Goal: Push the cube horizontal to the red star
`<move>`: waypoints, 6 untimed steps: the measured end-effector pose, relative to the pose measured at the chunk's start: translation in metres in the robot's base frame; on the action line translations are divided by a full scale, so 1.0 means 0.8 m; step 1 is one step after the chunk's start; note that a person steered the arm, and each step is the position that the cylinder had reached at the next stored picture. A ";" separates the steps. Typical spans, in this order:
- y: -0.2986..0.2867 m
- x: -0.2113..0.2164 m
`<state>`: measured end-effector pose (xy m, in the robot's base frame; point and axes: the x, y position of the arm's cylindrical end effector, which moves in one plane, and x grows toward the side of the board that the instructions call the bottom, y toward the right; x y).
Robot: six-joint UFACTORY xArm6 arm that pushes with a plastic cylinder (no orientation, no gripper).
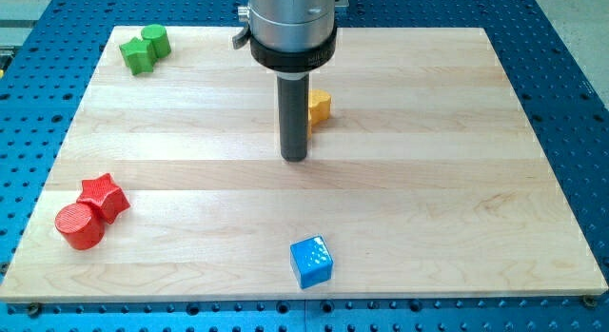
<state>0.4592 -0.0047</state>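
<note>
A blue cube sits near the view's bottom, just right of centre. A red star lies at the view's left, touching a red cylinder just below-left of it. My tip rests on the board at the centre, well above the blue cube and far right of the red star. It touches no block.
A yellow block sits just right of the rod, partly hidden behind it. A green star-like block and a green cylinder touch at the view's top left. The wooden board lies on a blue perforated table.
</note>
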 end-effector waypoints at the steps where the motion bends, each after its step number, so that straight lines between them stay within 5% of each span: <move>1: 0.081 0.094; 2: 0.116 0.192; 3: 0.090 0.199; 4: -0.024 0.197; 6: -0.102 0.088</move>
